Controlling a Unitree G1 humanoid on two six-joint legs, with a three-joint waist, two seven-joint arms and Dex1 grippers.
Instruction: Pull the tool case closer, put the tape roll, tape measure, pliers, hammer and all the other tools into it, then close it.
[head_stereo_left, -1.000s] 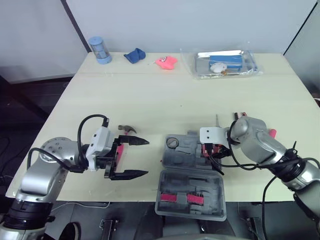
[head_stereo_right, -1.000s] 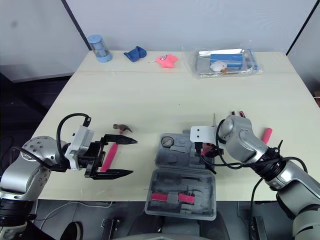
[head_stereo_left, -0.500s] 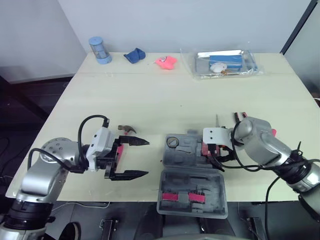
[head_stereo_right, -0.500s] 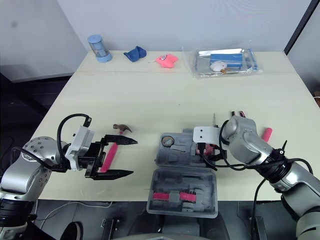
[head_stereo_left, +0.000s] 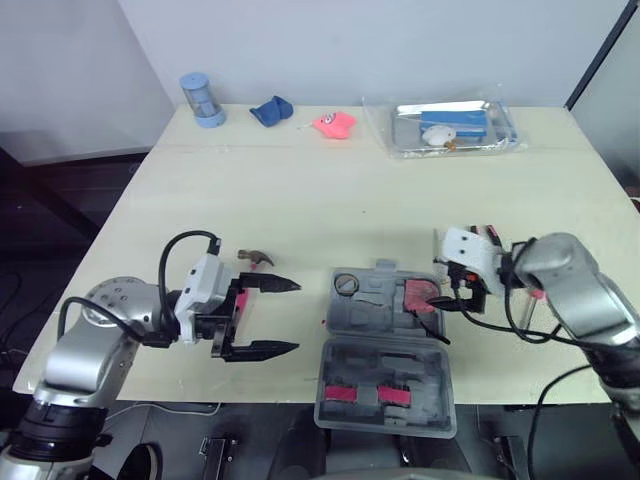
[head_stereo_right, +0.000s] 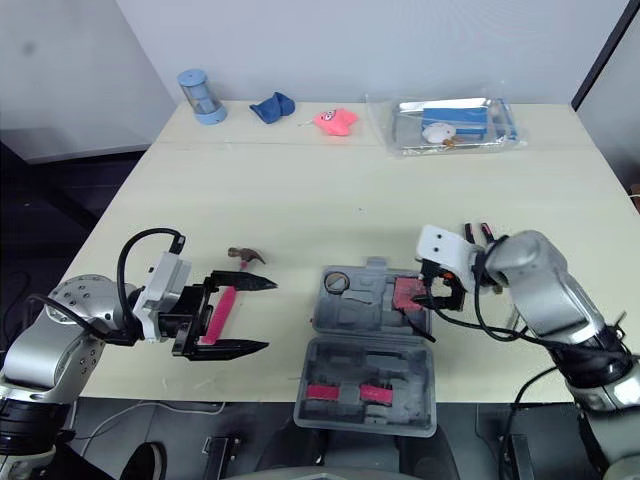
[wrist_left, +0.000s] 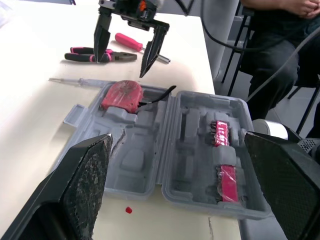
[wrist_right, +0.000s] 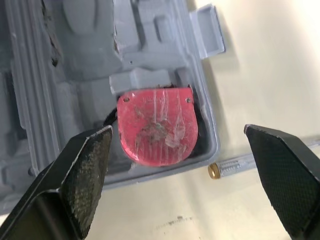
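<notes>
Our right gripper (wrist_left: 121, 65) has backed off upward, fingers apart, leaving the red tape measure (wrist_right: 157, 132) seated in the far right pocket of the tool case (head_stereo_left: 365, 305). Our left gripper (head_stereo_left: 290, 316), spread wide, hangs over the hammer (head_stereo_left: 255, 260), likely next.

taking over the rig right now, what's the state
Left tool: open, above the hammer, unclamped.
Right tool: open, empty, above the tape measure.
Tool case open at the near table edge, tape measure seated inside.
Ring in the case may be the tape roll.
Pliers, pink screwdriver, clear screwdriver on the table beyond it.
Left: load hammer, pliers, screwdrivers, close case.
</notes>
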